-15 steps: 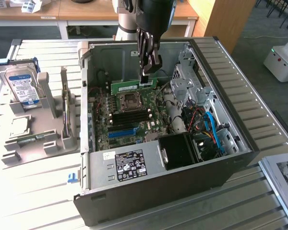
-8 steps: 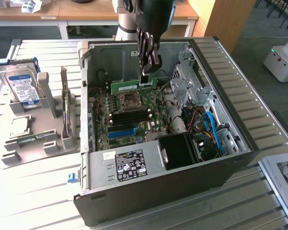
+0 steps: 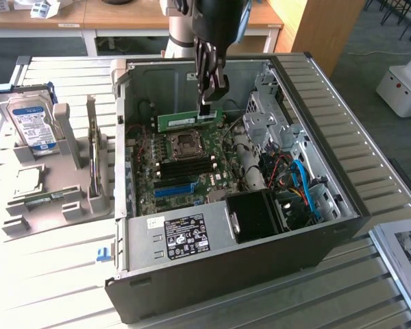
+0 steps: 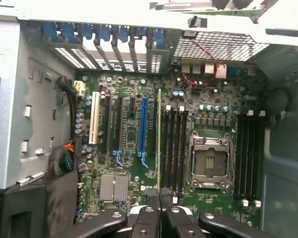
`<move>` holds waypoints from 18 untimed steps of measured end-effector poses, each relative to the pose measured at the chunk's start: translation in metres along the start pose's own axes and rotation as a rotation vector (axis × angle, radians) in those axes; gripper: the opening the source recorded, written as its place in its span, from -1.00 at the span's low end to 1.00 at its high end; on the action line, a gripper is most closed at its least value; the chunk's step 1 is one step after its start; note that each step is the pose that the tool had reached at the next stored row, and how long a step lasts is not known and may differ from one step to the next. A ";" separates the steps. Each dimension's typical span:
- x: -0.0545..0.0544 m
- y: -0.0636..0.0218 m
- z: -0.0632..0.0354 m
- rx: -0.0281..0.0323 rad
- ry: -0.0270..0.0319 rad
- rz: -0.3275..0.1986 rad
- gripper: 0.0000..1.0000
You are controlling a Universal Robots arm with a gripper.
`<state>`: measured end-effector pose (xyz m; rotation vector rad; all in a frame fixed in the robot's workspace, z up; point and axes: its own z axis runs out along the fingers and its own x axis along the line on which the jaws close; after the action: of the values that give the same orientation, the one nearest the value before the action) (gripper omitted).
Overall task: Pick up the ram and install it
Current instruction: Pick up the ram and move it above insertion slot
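Note:
The ram [image 3: 190,121], a narrow green stick, hangs level above the motherboard [image 3: 178,164] inside the open computer case [image 3: 226,274]. My gripper [image 3: 205,110] comes down from above and is shut on the stick's upper edge near its end on the exterior view's right. In the wrist view the ram [image 4: 159,139] appears edge-on as a thin line, clamped between the black fingers [image 4: 146,218] of the gripper [image 4: 160,201]. It runs parallel to the black memory slots [image 4: 173,148] and lies just beside them, between these and the blue slot [image 4: 143,131]. The processor socket [image 4: 208,163] lies past the slots.
A silver hard drive [image 3: 31,123] with a blue label stands in a grey rack [image 3: 55,192] at the exterior view's left. Inside the case are the power supply [image 3: 185,236], a metal drive cage [image 3: 267,116] and blue and red cables [image 3: 298,185]. Case walls surround the board.

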<state>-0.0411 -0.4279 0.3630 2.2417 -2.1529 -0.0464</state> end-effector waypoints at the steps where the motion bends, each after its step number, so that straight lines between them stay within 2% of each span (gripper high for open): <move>1: -0.001 0.0000 0.0002 0.0000 0.0001 0.000 -0.76; 7: -0.006 -0.0004 0.0009 0.0005 -0.0007 0.000 -0.76; 12: -0.006 -0.0003 0.0010 0.0051 -0.0066 0.000 -0.76; 18: -0.006 -0.0003 0.0010 0.0051 -0.0066 0.000 -0.76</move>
<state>-0.0412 -0.4219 0.3620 2.2472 -2.1591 -0.0484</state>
